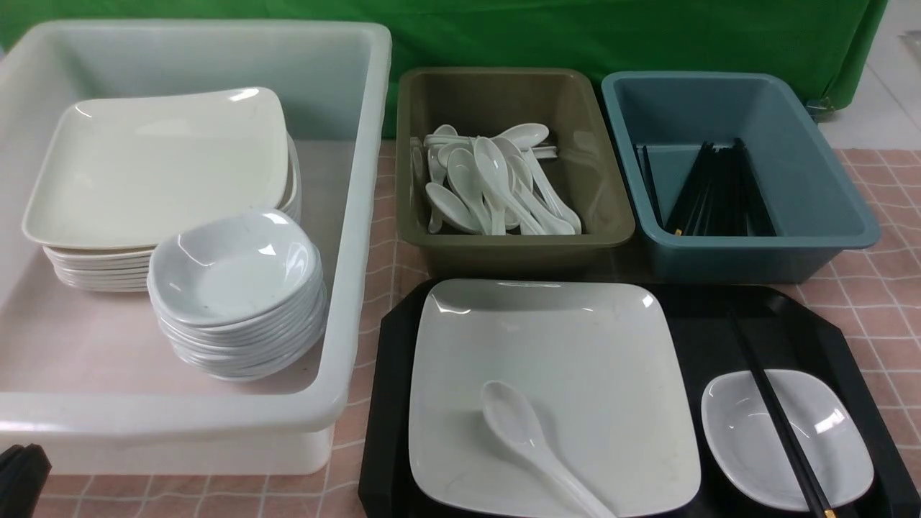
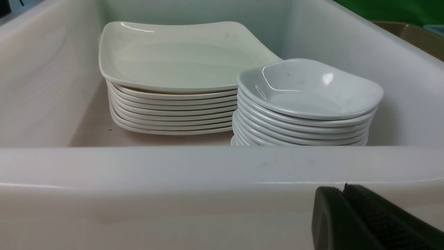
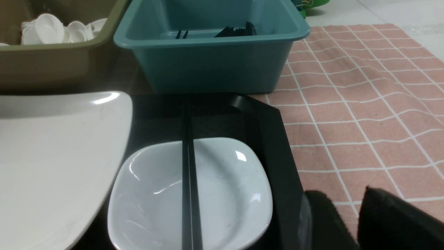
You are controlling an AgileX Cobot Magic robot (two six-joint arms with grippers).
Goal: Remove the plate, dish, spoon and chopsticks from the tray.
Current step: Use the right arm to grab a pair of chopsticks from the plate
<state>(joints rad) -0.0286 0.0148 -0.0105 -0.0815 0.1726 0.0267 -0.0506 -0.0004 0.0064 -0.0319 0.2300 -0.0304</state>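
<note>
Black plastic tray with cut-off corners (image 1: 374, 432) lies along the near edge of the surface (image 1: 273, 496), toward its right side. On it sits a large glossy white square plate (image 1: 575, 360), with a white glossy soup spoon (image 1: 519, 424) resting on top. Near the tray's right edge, a small shallow white rounded-square dish (image 1: 748, 439) carries a pair of long black chopsticks with gold-coloured tips (image 1: 781, 424), laid across it. Behind the tray stand an olive-brown plastic bin of white spoons (image 1: 518, 248) and a blue-grey plastic bin of black chopsticks (image 1: 763, 252). The left end effector (image 2: 341, 189) is closed, holding nothing; the right end effector (image 3: 341, 196) stands partly open, holding nothing.
</note>
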